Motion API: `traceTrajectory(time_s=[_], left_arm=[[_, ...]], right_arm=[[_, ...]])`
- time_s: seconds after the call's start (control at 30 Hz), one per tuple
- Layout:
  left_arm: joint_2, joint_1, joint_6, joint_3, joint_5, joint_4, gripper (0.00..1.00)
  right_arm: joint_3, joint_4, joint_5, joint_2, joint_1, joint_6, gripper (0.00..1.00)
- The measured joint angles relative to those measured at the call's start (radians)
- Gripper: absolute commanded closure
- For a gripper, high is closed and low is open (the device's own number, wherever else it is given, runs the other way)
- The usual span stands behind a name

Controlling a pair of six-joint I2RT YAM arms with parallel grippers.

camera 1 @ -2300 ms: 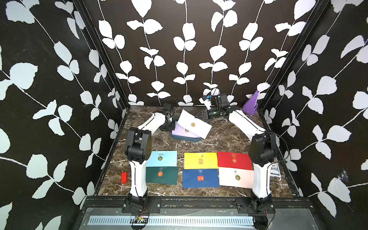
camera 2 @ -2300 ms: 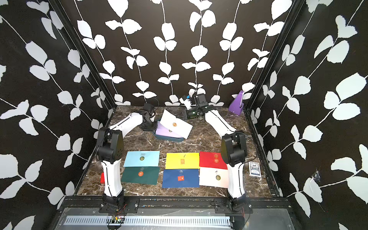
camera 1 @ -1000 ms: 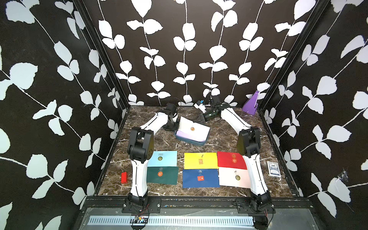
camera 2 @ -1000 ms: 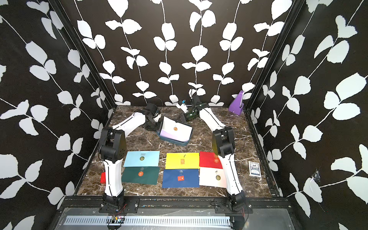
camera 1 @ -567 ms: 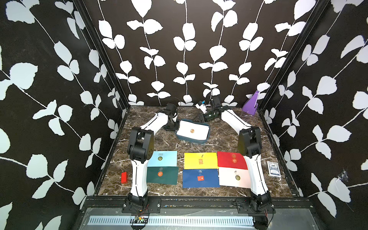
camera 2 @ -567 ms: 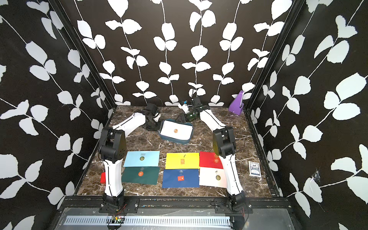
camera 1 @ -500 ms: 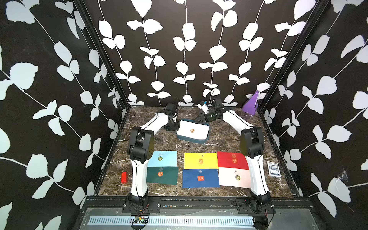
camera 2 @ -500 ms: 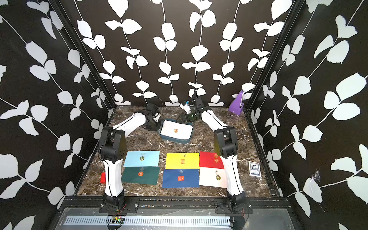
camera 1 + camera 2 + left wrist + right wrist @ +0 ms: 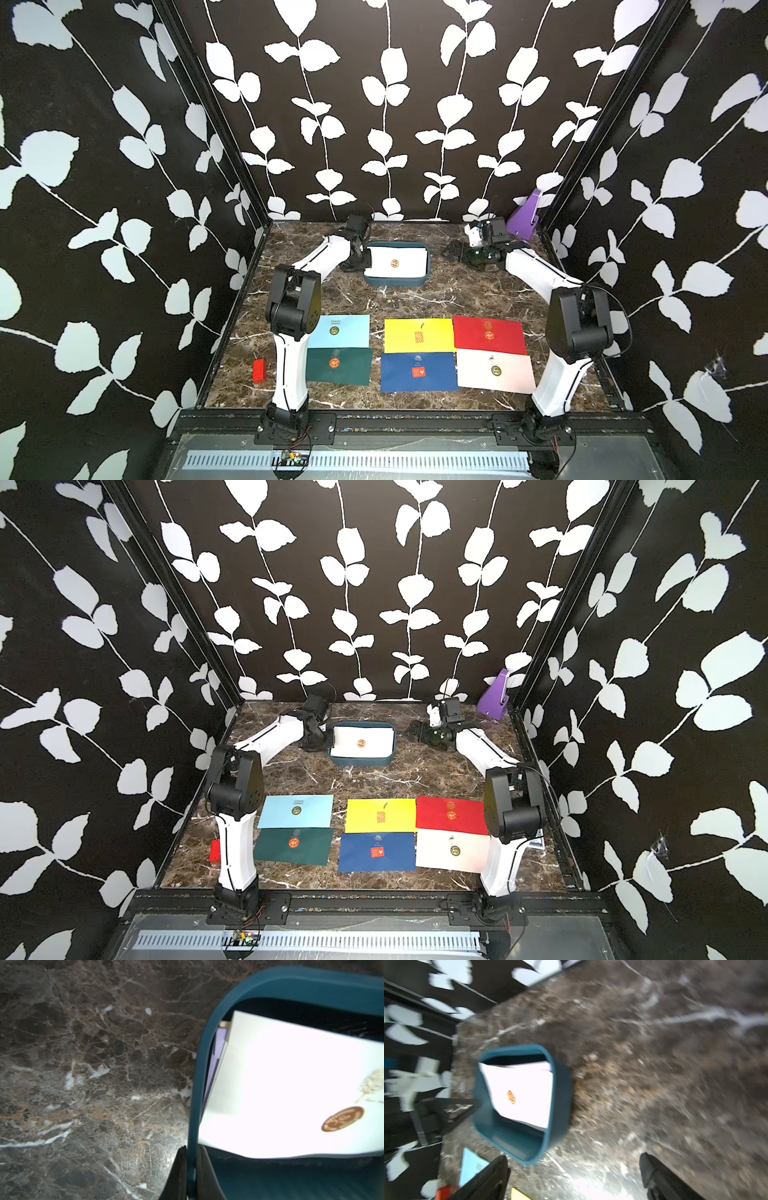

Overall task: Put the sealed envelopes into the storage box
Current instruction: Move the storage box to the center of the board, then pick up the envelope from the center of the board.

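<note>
- The storage box (image 9: 395, 282) sits toward the back of the counter (image 9: 457, 291). A white envelope (image 9: 397, 262) lies on top inside it, and the left wrist view shows a lilac envelope (image 9: 216, 1053) edge beneath.
- The left hand (image 9: 191, 1153) is nearly closed on the box's left-end wall, one finger inside the rim and one outside.
- The right hand (image 9: 451, 251) hangs just off the box's right end, jaws spread wide, holding nothing.
- Six envelopes lie flat in two rows on the arm-base side of the box, well apart from it:
  - toward its left, the light blue envelope (image 9: 340, 331) and dark green envelope (image 9: 338, 365);
  - straight before it, the yellow envelope (image 9: 417, 335) and navy envelope (image 9: 419, 372);
  - toward its right, the red envelope (image 9: 488, 334) and pale pink envelope (image 9: 494, 371).
- Each has its long axis parallel to the box's long side, so a drop-in should need little turning.
- The free right hand looks the likely fetcher, since the red and pale pink envelopes lie nearest its arm. It would have to draw away from the box toward its own base.
</note>
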Motion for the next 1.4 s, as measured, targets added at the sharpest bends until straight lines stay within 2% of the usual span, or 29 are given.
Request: traceTrajectory(time_s=[0.07, 0.27, 0.4, 0.57, 0.77, 0.93, 1.17, 1.4], left_arm=[[0.0, 0.002, -0.001, 0.0, -0.002, 0.003, 0.7], [-0.015, 0.005, 0.017, -0.002, -0.008, 0.005, 0.5], [-0.079, 0.0, 0.047, -0.002, -0.04, -0.014, 0.46], [-0.192, -0.028, 0.086, -0.006, -0.109, -0.067, 0.44], [-0.307, -0.144, 0.086, -0.098, -0.146, -0.102, 0.44], [-0.312, -0.253, 0.047, -0.142, -0.125, -0.111, 0.44], [-0.272, -0.387, -0.026, -0.128, -0.088, -0.108, 0.43], [-0.161, -0.449, -0.07, -0.071, -0.037, -0.101, 0.42]], right_arm=[[-0.07, -0.025, 0.054, -0.038, 0.002, 0.014, 0.01], [-0.255, -0.105, 0.233, -0.217, 0.025, 0.051, 0.01], [-0.323, -0.163, 0.354, -0.352, 0.067, 0.058, 0.01], [-0.407, -0.259, 0.447, -0.488, 0.134, 0.083, 0.01], [-0.566, -0.376, 0.479, -0.594, 0.145, 0.118, 0.04], [-0.605, -0.384, 0.484, -0.559, 0.145, 0.121, 0.05], [-0.605, -0.279, 0.473, -0.365, 0.145, 0.109, 0.07], [-0.494, -0.214, 0.453, -0.224, 0.144, 0.073, 0.07]])
